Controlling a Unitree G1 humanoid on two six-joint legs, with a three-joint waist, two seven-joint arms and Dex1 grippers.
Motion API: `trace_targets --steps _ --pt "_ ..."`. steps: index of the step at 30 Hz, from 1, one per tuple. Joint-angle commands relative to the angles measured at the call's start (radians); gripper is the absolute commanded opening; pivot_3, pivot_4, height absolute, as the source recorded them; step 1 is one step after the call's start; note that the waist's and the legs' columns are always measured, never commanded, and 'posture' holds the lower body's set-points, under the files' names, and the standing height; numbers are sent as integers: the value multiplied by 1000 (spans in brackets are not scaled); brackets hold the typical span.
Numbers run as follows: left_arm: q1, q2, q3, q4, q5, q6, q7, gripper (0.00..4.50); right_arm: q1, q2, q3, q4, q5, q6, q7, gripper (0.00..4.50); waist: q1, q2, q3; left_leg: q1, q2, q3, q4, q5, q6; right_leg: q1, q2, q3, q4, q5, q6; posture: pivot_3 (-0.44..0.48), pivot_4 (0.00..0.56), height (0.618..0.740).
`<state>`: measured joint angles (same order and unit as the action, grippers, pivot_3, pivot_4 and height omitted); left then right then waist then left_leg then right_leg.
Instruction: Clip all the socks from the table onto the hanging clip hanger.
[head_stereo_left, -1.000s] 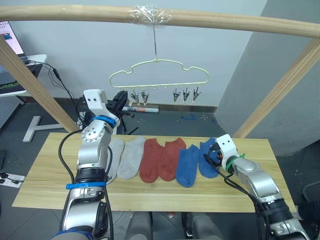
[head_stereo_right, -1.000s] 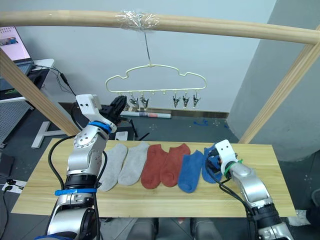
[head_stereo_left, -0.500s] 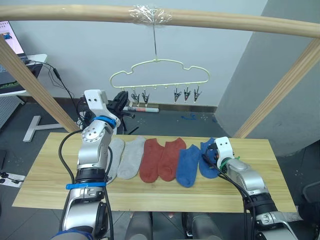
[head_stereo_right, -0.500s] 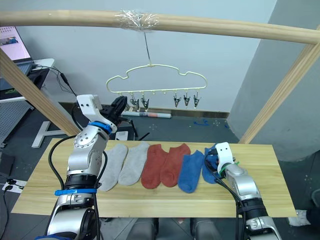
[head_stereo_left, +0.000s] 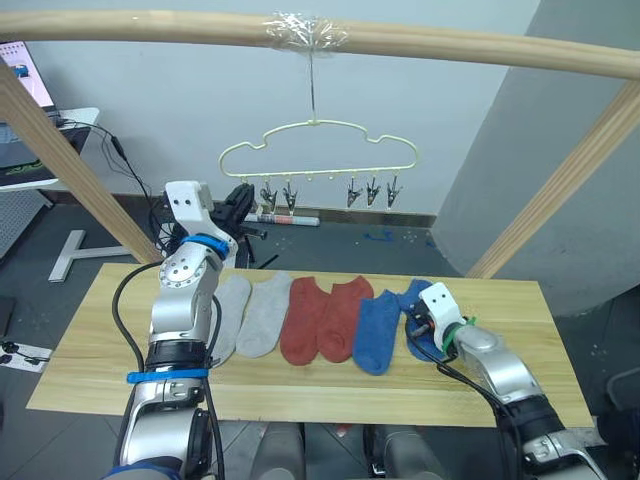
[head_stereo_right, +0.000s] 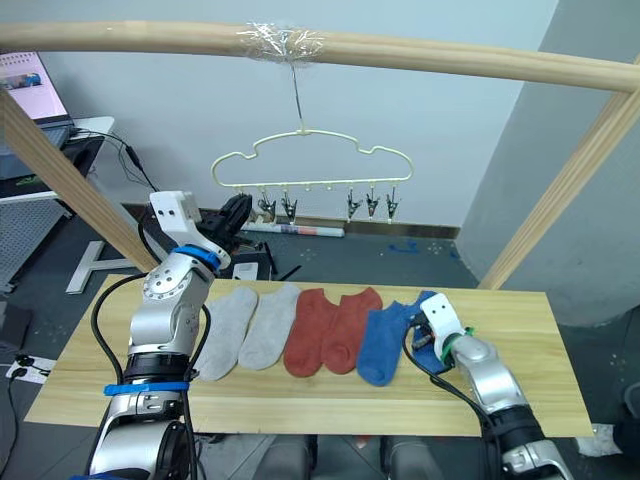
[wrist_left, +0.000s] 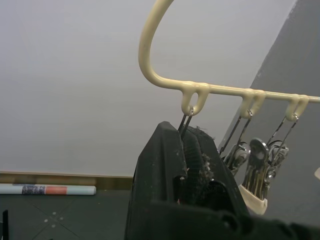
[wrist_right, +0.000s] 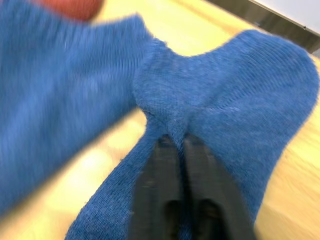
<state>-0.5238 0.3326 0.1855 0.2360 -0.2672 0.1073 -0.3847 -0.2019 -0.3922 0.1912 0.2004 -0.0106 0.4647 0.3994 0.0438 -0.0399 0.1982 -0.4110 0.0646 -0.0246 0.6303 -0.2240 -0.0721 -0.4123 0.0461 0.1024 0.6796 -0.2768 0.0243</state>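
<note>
We are starting out: all six socks (head_stereo_left: 325, 318) lying on desk (head_stereo_left: 90, 350), hanger (head_stereo_left: 318, 155) bare. Right hand (wrist_right: 176, 142) pinching fold of outer blue sock (wrist_right: 235, 125). Left hand (wrist_left: 187, 142) squeezing end clip (wrist_left: 186, 122) (likely readying it).

- The right gripper (head_stereo_left: 419, 325) has come down onto the rightmost blue sock (wrist_right: 235, 100), which it was already over.
- Its fingers (wrist_right: 165, 165) now pinch a raised fold of that sock (the cloth bunches up between the two black tips).
</note>
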Motion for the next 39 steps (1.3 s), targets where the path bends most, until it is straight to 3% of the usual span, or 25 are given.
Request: trace_targets --steps 1,5,8,13,24,39 --pt "18 25 29 -39 -58 77 -39 0 74 -100 37 -110 -38 -35 95 22 6 0 0 1 0 0 0 0 0 0 0 0 0 0 0 224 185 740" --pt "23 38 67 -56 -160 223 -73 0 101 -188 74 -254 -66 -116 180 22 1 1 1 3 0 0 0 0 0 2 0 0 0 0 0 230 180 740" --pt "2 56 170 -55 -382 524 -71 0 87 -260 114 -421 -116 -237 244 22 -15 2 1 3 0 0 0 0 0 2 0 0 1 0 0 230 180 740" --pt "-38 60 297 -20 -589 788 5 0 7 -201 168 -508 -167 -318 236 22 -24 2 1 7 1 -3 -1 0 0 5 2 -1 2 -1 0 235 181 740" --pt "-64 9 353 -88 -755 915 136 0 -258 122 243 -356 -180 -231 189 22 -16 1 1 9 1 -3 -1 2 -4 7 0 -3 2 -1 -1 238 183 740" --pt "-25 3 334 -145 -791 911 169 0 -314 176 247 -367 -176 -217 213 22 5 1 1 8 0 -2 -3 2 -4 6 -2 -3 1 -1 -2 252 190 740"
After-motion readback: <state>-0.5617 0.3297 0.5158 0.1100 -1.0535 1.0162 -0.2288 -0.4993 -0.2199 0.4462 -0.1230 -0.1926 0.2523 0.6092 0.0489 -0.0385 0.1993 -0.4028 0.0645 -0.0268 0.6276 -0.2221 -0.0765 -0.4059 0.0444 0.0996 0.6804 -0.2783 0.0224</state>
